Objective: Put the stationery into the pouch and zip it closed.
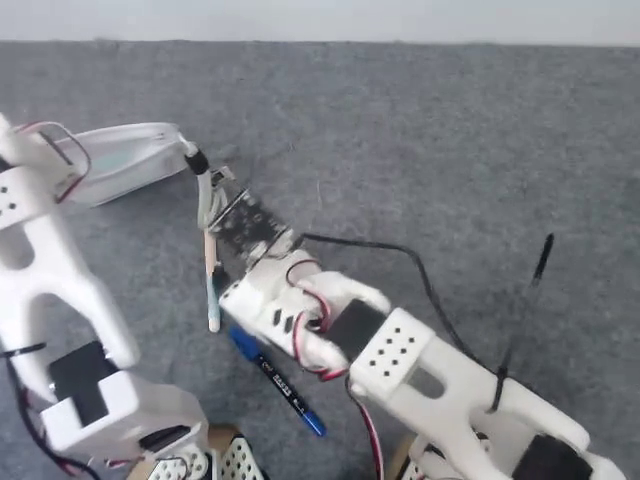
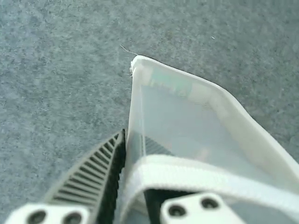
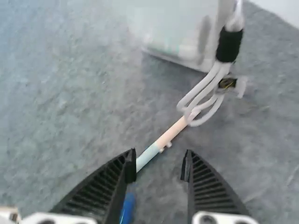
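The translucent white pouch (image 1: 120,160) lies at the far left, and my left gripper (image 2: 135,186) is shut on its edge (image 2: 187,135), one finger outside and one inside. A white looped cord with a black band (image 1: 203,180) hangs at the pouch's right end. A peach and light-blue pen (image 1: 212,280) lies on the grey mat. My right gripper (image 3: 159,172) hovers open just above that pen (image 3: 161,142), whose light-blue end lies between the fingertips. A blue pen (image 1: 275,380) rests closer to the arm bases, partly under the right arm.
A thin black strap end sticks up from the right arm. A black cable (image 1: 400,255) runs from the right arm across the middle. The cord loop (image 3: 201,102) sits just beyond the pen's peach end.
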{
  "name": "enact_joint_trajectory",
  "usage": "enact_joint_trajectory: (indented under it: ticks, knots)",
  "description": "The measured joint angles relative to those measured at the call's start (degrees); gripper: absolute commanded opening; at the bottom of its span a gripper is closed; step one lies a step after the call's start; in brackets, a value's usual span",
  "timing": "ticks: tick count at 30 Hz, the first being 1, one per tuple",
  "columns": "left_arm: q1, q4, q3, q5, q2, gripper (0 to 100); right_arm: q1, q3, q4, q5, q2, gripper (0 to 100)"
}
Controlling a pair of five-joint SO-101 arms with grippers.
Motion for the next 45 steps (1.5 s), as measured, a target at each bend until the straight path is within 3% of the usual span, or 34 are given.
enact_joint_trajectory:
  ticks: [7, 15, 33, 42, 45]
  knots:
    - [-0.44, 0.0, 0.0, 0.0, 0.0, 1, -4.92, -0.53, 0.35, 0.0, 13.54, 15.5]
    - [-0.44, 0.0, 0.0, 0.0, 0.0, 1, -5.36, -5.19, 0.35, 0.0, 28.04, 15.5]
    - [-0.44, 0.0, 0.0, 0.0, 0.0, 1, -7.47, -7.21, 0.35, 0.0, 35.16, 15.4]
    - [-0.44, 0.0, 0.0, 0.0, 0.0, 1, -6.77, -20.13, 15.03, 0.0, 42.46, 14.5]
    - [-0.44, 0.0, 0.0, 0.0, 0.0, 1, -6.59, -23.56, 18.55, 0.0, 44.57, 5.0]
